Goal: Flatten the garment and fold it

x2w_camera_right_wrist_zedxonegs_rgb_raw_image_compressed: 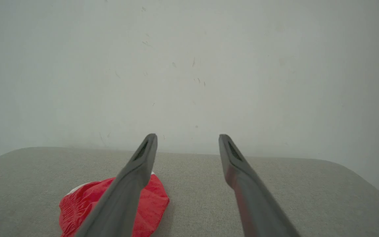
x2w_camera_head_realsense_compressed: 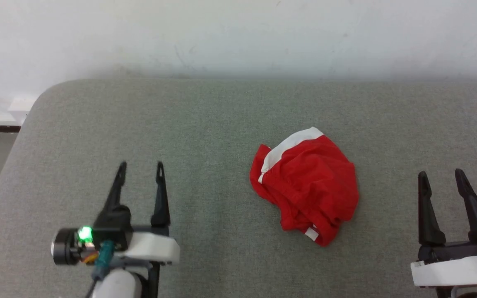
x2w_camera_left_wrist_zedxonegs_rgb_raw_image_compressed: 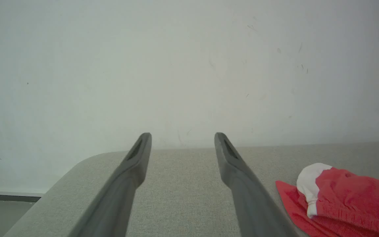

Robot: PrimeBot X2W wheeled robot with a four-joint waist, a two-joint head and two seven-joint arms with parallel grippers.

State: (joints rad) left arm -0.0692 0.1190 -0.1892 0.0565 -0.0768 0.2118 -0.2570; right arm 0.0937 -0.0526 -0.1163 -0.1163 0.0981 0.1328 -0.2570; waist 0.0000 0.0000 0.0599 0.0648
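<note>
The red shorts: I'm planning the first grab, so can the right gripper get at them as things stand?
Probably yes. The right gripper stands open beside the crumpled red shorts, with bare grey fabric surface between them and nothing in the way.

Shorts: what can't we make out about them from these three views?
- Head view: the shorts lie crumpled in a heap. Their own folds hide any print, and which opening is waist or leg.
- Left wrist view: the picture's right and bottom edges cut them off.
- Right wrist view: the right gripper is open, and one finger covers the heap's middle. The bottom edge cuts off its near side.
</note>
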